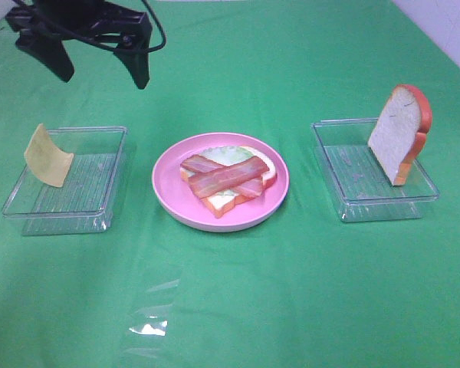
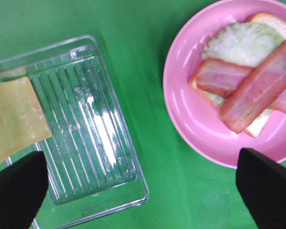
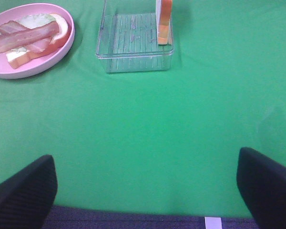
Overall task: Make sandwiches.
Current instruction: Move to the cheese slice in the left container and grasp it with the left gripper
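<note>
Open sandwich [image 1: 226, 178] on pink plate [image 1: 167, 193], counter [image 1: 291, 291] ctr. Cheese slice [image 1: 48, 156] leans in L tray [image 1: 92, 195], 9 o'clock; bread slice [image 1: 399, 132] stands in R tray [image 1: 349, 184], 3 o'clock: edges up for pinch. L pincer [image 1: 104, 80] spread, empty, 10 o'clock, prob. cheese next. R pincer [image 3: 143, 188] spread, empty, 4 o'clock.

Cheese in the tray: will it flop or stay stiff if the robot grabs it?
Probably bendy: the cheese curves as it leans against the tray. It looks thin, so it is likely light. A nudge may tip it flat.
</note>
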Robot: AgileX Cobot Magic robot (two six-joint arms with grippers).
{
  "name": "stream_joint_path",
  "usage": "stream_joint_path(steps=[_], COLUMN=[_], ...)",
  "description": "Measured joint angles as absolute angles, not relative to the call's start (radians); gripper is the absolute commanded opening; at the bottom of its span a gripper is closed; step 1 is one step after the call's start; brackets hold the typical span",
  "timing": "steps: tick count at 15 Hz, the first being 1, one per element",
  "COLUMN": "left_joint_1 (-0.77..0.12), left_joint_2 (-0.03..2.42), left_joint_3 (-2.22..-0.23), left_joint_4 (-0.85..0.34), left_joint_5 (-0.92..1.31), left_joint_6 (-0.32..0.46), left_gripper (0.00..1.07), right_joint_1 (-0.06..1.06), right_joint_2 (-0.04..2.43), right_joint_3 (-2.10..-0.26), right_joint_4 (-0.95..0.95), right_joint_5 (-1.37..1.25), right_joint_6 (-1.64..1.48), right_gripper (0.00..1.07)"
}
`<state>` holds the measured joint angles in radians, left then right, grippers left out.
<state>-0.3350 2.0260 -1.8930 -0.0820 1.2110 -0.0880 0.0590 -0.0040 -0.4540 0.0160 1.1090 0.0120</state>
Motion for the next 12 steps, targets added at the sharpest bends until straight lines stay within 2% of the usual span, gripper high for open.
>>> stream_joint_path(steps=[5,12], left_joint_1=[-0.214,-0.022], left_joint_2=[2.027,2.027], left_joint_3=[-1.727,-1.718], left_joint_4=[-0.094,-0.092], left_joint_5=[1.217,1.218], left_joint_6=[-0.072,-0.054], left_gripper=[1.0,1.0], right_joint_1=[0.059,0.059], right_joint_2=[-0.004,-0.004], right_joint_3=[-0.454,-0.454], right_joint_4=[0.016,0.016], right_joint_5=[1.109,1.109], right_joint_6=[0.012,0.012], right_gripper=[0.98,0.98])
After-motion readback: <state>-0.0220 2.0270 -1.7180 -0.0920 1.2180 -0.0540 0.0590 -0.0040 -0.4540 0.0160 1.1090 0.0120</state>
